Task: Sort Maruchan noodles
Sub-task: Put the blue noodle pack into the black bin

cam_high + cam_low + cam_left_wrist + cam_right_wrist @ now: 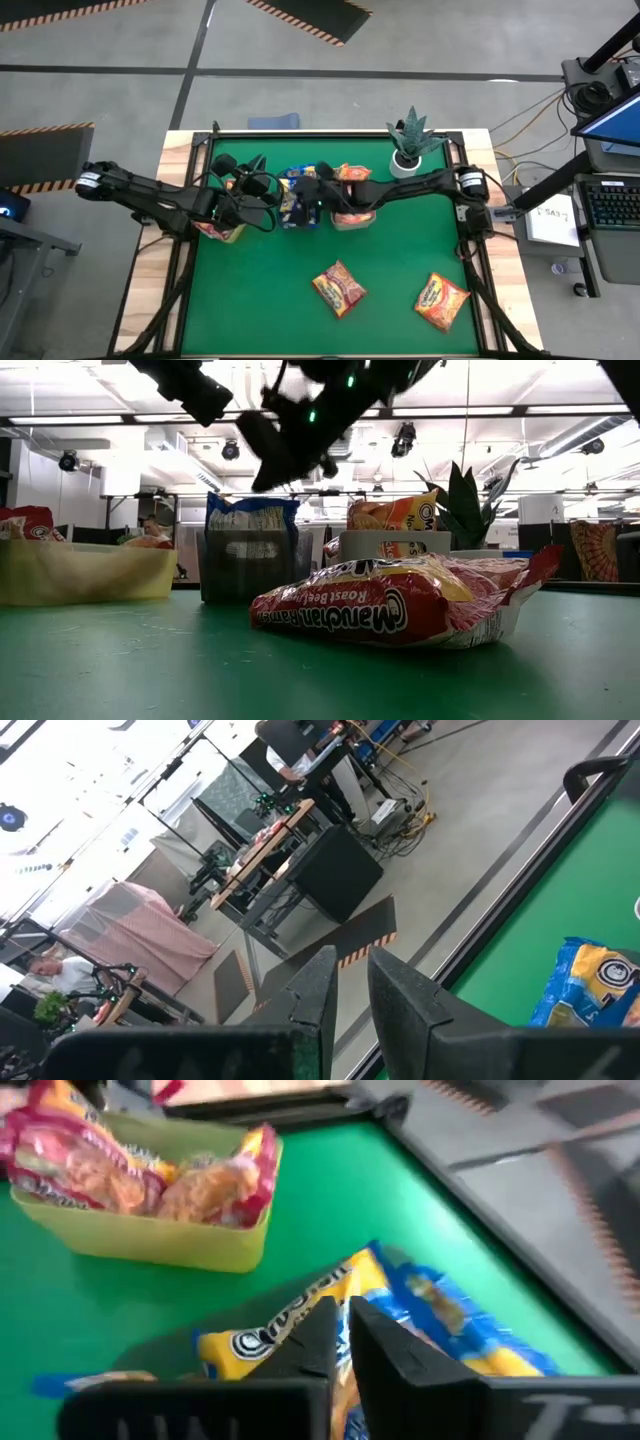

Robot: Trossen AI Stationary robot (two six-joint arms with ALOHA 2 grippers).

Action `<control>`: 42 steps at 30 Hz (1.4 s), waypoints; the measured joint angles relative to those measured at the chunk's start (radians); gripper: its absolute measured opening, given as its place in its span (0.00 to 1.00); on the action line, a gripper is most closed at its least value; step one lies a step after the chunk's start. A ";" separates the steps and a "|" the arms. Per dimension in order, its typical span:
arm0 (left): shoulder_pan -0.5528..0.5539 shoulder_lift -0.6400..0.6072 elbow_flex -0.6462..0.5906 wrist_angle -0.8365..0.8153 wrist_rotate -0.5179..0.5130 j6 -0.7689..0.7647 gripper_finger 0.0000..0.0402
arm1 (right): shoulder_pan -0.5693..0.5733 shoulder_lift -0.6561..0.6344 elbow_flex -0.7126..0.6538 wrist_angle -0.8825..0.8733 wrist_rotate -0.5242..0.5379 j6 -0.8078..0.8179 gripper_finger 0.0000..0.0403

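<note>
1. Maruchan noodles are spread over a green table point(400, 300): two red packets lie loose toward the near edge, a roast beef packet point(339, 288) near the middle and a second red packet point(441, 301) to its right, well apart from each other.

2. Seen from table height, the roast beef packet point(395, 605) lies flat in the foreground, its label upside down to the camera.

3. Three bins stand in a row across the table's middle. The yellow-green bin point(140, 1230) on the left holds several red packets point(95, 1165) standing on edge.

4. The dark bin point(248, 565) in the centre holds blue-and-yellow packets point(250, 515) that stick up above its rim.

5. The light grey bin point(395, 546) on the right holds an orange packet point(392, 512), also rising above the rim.

6. The right gripper point(343, 1342) hangs over the dark bin, its fingers drawn nearly together, just above a blue-and-yellow packet; whether the tips touch the wrapper is hard to judge from the blurred wrist view, and nothing appears clamped between them.

7. The left gripper point(350, 992) is up over the yellow-green bin's side of the table, fingers narrow with a slim gap and nothing between them, pointing out toward the room.

8. A potted plant point(412, 141) stands at the table's far right corner.

9. A person point(55, 975) sits at a desk in the room beyond.
</note>
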 joint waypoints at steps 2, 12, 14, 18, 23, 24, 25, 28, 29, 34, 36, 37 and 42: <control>0.000 -0.001 0.000 0.000 0.000 0.000 0.11 | -0.032 0.028 -0.001 0.028 -0.075 0.012 0.04; 0.000 -0.004 0.000 -0.018 -0.001 -0.002 0.11 | -0.078 0.144 0.000 0.038 -0.350 0.033 0.02; 0.000 -0.004 0.000 -0.019 -0.001 -0.003 0.11 | -0.077 0.159 0.001 0.042 -0.348 0.031 0.02; 0.000 -0.004 0.000 -0.025 -0.001 -0.003 0.11 | -0.077 0.173 0.002 0.044 -0.346 0.045 0.02; 0.000 -0.004 0.000 -0.025 -0.001 -0.003 0.11 | -0.077 0.122 -0.001 -0.017 -0.354 0.044 0.02; 0.000 -0.004 0.000 -0.025 -0.001 -0.003 0.11 | -0.076 0.105 0.000 -0.038 -0.359 0.043 0.02; 0.000 -0.004 0.000 -0.025 -0.001 -0.003 0.11 | -0.075 0.085 0.001 -0.066 -0.361 0.044 0.02; 0.000 -0.005 0.000 -0.028 0.000 -0.003 0.11 | -0.075 0.025 0.012 -0.135 -0.365 0.041 0.02; 0.000 -0.005 0.000 -0.032 0.000 -0.004 0.11 | -0.077 0.005 0.016 -0.164 -0.365 0.031 0.02; -0.002 -0.018 0.000 -0.074 0.053 -0.028 0.11 | -0.101 -0.051 0.029 -0.293 -0.387 0.004 0.08; -0.002 -0.035 -0.009 -0.114 0.101 -0.059 0.11 | -0.119 -0.056 0.045 -0.320 -0.444 -0.007 0.12; -0.003 -0.048 -0.021 -0.126 0.114 -0.068 0.11 | -0.129 -0.057 0.050 -0.330 -0.479 -0.011 0.15; -0.003 -0.150 -0.091 -0.089 0.253 -0.061 0.11 | -0.184 -0.048 0.052 -0.337 -0.591 -0.089 0.32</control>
